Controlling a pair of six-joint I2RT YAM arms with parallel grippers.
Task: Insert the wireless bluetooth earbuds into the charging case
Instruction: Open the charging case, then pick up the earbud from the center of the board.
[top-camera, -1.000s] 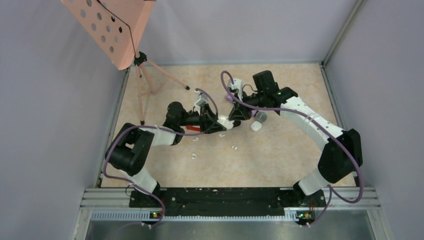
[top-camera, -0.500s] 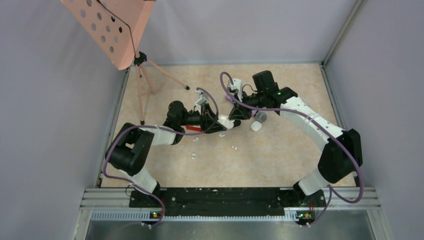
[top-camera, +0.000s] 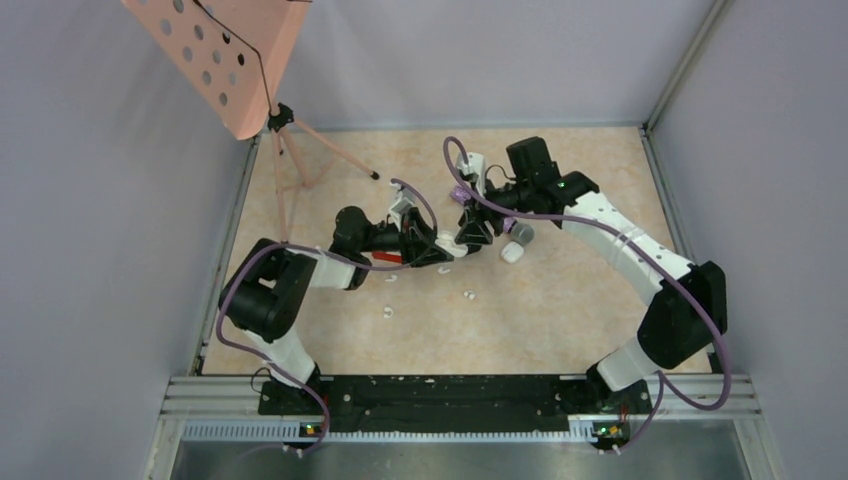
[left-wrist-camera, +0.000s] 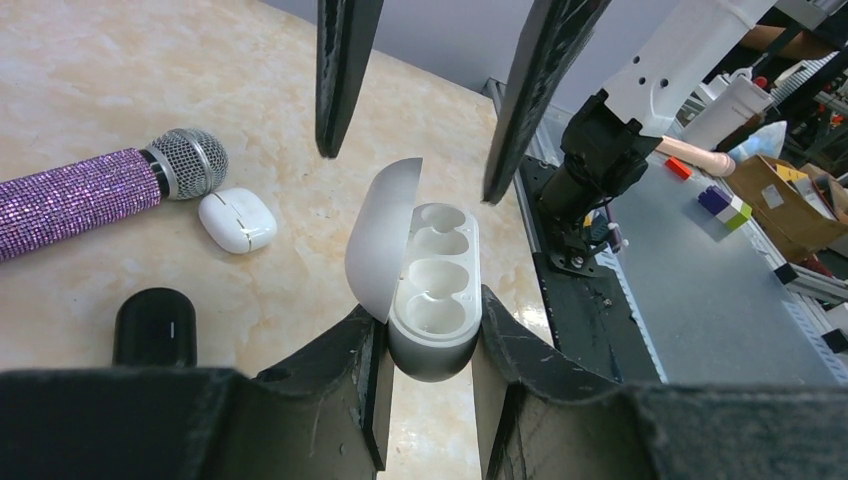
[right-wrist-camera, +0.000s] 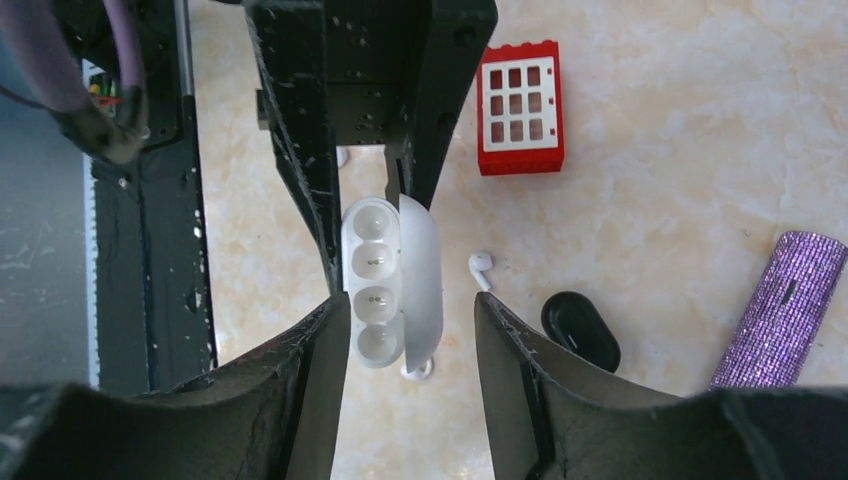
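Note:
My left gripper (left-wrist-camera: 430, 318) is shut on an open white charging case (left-wrist-camera: 432, 300), lid up; the case's hollows show no buds. It also shows in the right wrist view (right-wrist-camera: 385, 280). My right gripper (right-wrist-camera: 410, 300) is open and empty, its fingers (left-wrist-camera: 340, 70) straddling the case from above without touching it. In the top view the two grippers meet mid-table, left (top-camera: 440, 250) and right (top-camera: 470, 236). White earbuds lie loose on the table: one beside the case (right-wrist-camera: 482, 268), one under its lid end (right-wrist-camera: 420, 370), others nearer the front (top-camera: 469, 295) (top-camera: 388, 313).
A closed white case (left-wrist-camera: 238, 220), a closed black case (left-wrist-camera: 155, 325) and a purple glitter microphone (left-wrist-camera: 100, 195) lie beside the grippers. A red brick (right-wrist-camera: 520, 105) lies under the left arm. A pink music stand (top-camera: 215, 55) stands at the back left.
The right gripper has opened, and the left arm's elbow has moved a little. The case stays held in the left gripper.

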